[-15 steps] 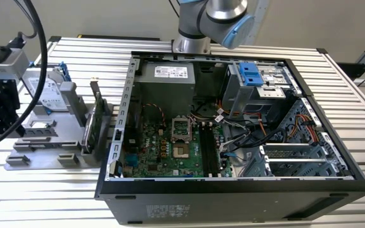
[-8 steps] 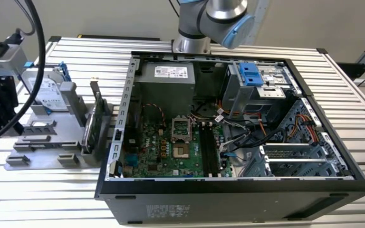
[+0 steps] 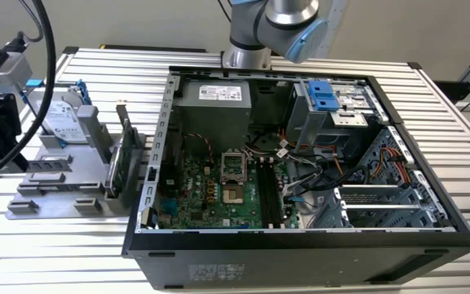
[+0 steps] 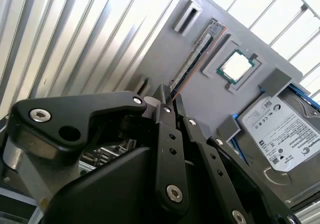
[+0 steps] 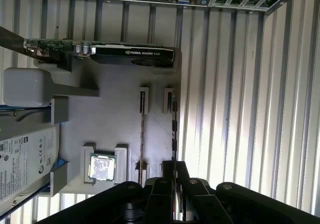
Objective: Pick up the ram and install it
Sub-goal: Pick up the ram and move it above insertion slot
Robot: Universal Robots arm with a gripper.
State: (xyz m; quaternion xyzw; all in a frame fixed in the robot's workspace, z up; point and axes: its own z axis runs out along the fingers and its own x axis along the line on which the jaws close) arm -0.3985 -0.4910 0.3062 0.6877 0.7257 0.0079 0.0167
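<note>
**Ram lifted from its tray, slots in the case unfilled**

Exterior view: the arm rises from the far edge of the worktop. The open computer case lies on its side in the middle with its motherboard exposed. The long black memory slots look bare to me, so the install appears not done. A grey tray sits beside the case, toward the worktop's edge on the exterior view's left. It carries a hard drive and an upright graphics card.

Second wrist view: the gripper is raised above the tray, its tip holding the ram. The ram hangs in the gripper above the tray's holders. A processor chip sits in a pocket just beside it, with the hard drive beyond.

First wrist view: the ram runs above the tray's edge opposite the hard drive, in line with the gripper. The gripper is clamped on the stick.

I judge the pick-up to be done: the ram is gripped and lifted, but carrying it to the case and seating it in 1 of the slots are still left
</note>
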